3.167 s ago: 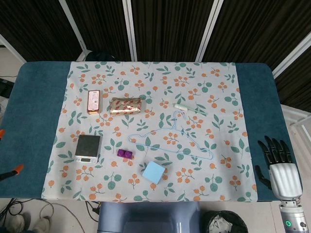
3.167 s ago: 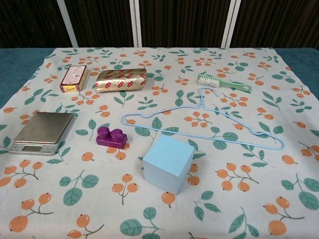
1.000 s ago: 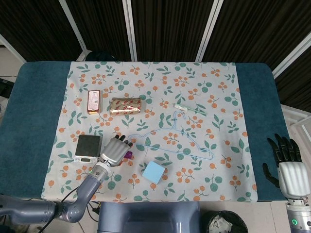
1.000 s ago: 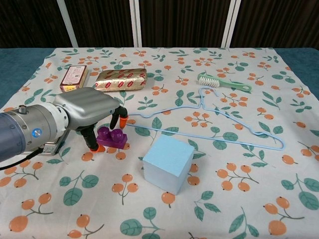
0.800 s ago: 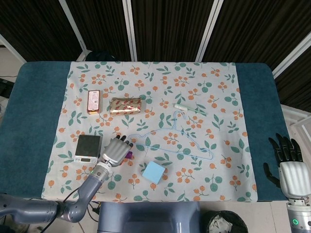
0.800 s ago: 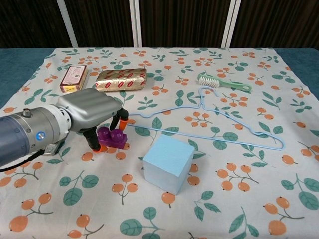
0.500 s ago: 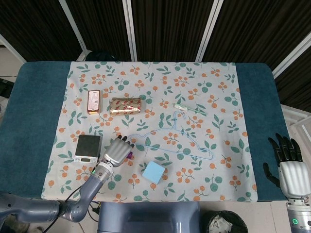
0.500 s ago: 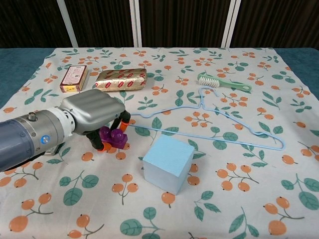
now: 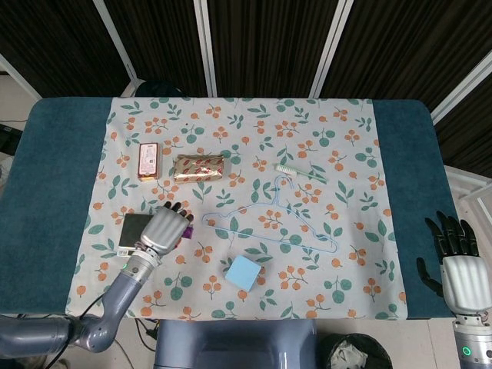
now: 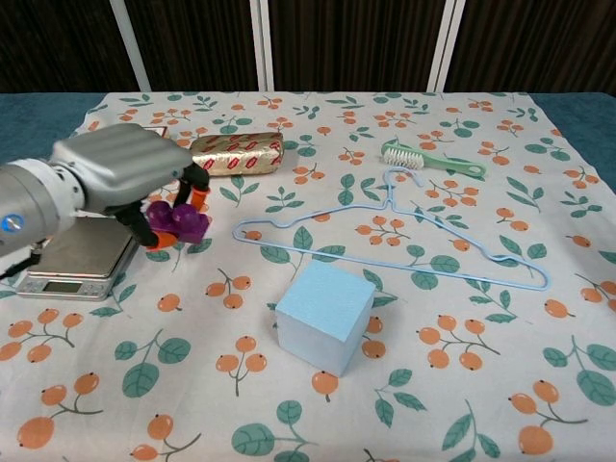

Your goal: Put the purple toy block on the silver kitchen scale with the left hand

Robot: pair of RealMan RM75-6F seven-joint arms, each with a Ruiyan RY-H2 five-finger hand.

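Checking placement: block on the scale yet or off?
Off. The left robot hand holds the block in the air beside the scale.

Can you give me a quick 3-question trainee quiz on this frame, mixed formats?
1. True or false: the purple block is already resting on the scale.
2. Multiple choice: which thing lies nearest the blue cube? A) the green brush B) the blue hanger C) the gold packet
3. Fill in: the left hand is ____ the block, while the right hand holds nothing at the table's edge.

Key:
1. False. The block is in the left hand, beside the scale's right edge.
2. B.
3. Holding.
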